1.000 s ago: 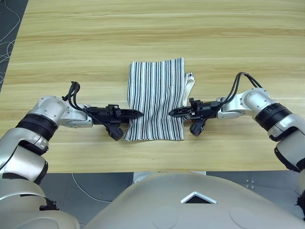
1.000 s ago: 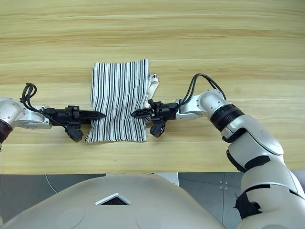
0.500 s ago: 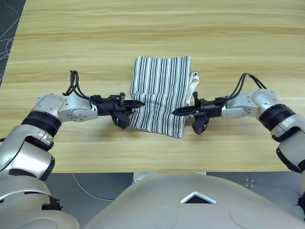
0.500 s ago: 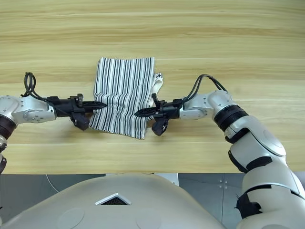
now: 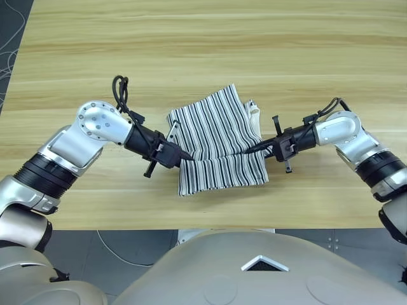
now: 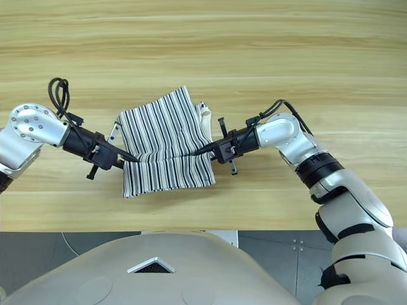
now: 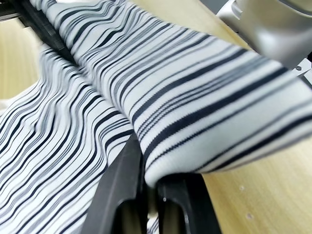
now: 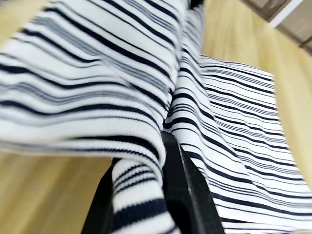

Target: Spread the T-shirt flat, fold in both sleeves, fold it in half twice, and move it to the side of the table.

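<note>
Arms angle inward; left tool [image 5: 186,156] and right tool [image 5: 248,151] each clench the T-shirt [image 5: 219,141] sides.

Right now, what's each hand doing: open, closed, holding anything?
Left hand: closed on the shirt, at its left edge.
Right hand: closed on the shirt, at its right edge.

The T-shirt [image 5: 219,143], white with narrow dark stripes, is folded into a compact rectangle of several layers and sits askew near the middle of the bench [image 5: 267,44]. The left hand [image 5: 184,155] and right hand [image 5: 252,150] pinch its lifted side edges. A plain pale part, perhaps the collar, peeks out at its far right corner.
</note>
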Action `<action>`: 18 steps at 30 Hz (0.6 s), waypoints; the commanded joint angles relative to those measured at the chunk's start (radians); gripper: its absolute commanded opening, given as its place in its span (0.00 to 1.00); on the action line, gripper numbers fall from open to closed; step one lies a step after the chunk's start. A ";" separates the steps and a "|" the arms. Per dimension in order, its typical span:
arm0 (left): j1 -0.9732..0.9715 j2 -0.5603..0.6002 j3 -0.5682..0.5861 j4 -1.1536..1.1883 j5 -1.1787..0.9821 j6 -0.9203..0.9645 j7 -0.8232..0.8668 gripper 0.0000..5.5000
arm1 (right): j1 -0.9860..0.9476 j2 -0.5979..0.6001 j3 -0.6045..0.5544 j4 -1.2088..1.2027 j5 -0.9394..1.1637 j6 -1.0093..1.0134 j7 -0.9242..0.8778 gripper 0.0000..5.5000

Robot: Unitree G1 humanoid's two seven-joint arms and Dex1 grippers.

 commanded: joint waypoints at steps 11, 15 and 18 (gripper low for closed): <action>0.173 -0.037 0.232 -0.089 -0.051 0.144 -0.109 0.02 | 0.149 -0.052 -0.272 -0.294 0.104 0.330 0.174 0.02; 0.117 -0.150 0.305 0.011 -0.081 0.259 -0.036 0.02 | 0.100 0.032 -0.331 -0.206 0.086 0.384 0.160 0.02; 0.088 -0.218 0.344 0.074 -0.080 0.329 -0.013 0.02 | 0.075 0.082 -0.348 -0.125 0.024 0.387 0.148 0.02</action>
